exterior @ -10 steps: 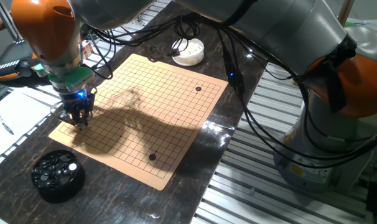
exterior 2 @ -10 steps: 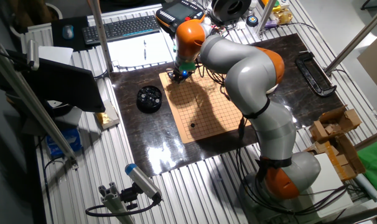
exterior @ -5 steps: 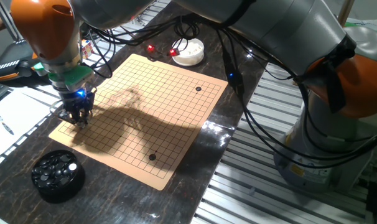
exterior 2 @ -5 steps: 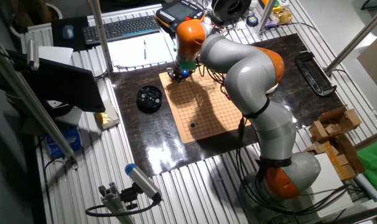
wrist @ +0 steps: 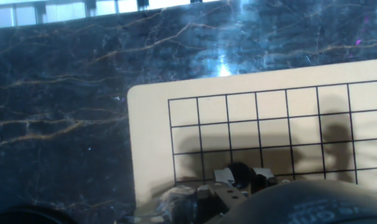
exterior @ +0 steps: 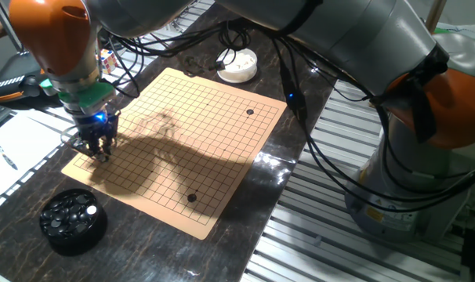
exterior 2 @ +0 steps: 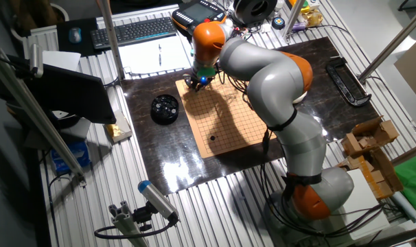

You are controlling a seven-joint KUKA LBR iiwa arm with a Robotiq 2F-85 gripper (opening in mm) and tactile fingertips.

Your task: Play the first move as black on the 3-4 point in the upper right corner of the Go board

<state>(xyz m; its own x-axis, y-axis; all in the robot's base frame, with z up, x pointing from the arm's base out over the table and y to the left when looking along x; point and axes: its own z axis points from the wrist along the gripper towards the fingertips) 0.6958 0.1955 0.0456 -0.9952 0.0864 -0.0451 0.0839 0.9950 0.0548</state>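
At the same height as before, jaws [exterior: 97,151] pinch the black stone [wrist: 240,174] over the Go board [exterior: 214,125]; no legible writing.

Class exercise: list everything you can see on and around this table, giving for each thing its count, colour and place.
Go board: one, tan with a black grid, on the dark marble table.
Black stones on the board: two, one towards the board's far right, one near its front edge.
Stone bowl: one, black, full of black stones with one white among them, off the board's front left corner.
White bowl: one, beyond the board's far edge.
Keyboard: one, black, behind the table.
Paper with pen: white, beside the keyboard.
Gripper: one, dark, low over the board's left corner; a black stone sits between its fingers.
Arm: one, grey and orange.
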